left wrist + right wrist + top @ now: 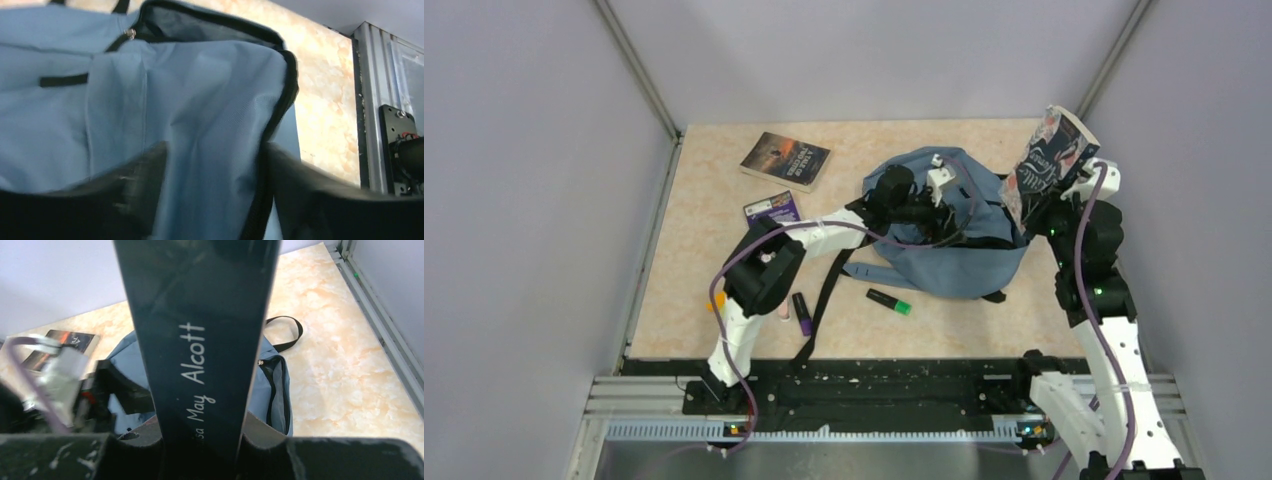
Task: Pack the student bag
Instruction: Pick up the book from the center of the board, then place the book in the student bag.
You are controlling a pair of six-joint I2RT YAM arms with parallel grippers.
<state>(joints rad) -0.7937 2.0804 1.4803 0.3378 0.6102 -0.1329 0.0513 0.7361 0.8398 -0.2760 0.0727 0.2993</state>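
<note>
While the right tool [202, 437] pinches the Alcott book [1049, 160] by its spine and holds it upright in the air over the worktop's [924, 140] right edge, the student bag [969, 255] lies in the right half of the worktop, midway between the far and near edges. Its main zipper is undone and the mouth gapes toward the right edge. The left tool [215, 150] hangs over the bag with its fingers [142, 180] spread wide, blue fabric and the black zipper edge showing between them. I cannot tell whether they touch the cloth.

Grey walls close in the left, far and right edges, and the arms' rail runs along the near edge. Bare worktop shows in a strip along the far edge behind the bag, and in the near right corner beside the right arm. A black strap [824, 295] trails from the bag toward the near edge.

There are three books: the held one, a dark paperback [786, 160] near the far left corner, and a small purple booklet [772, 208] just nearer than it. There are two highlighters near the near edge: one green-capped [890, 301], one purple [803, 313]. There is one bag.
</note>
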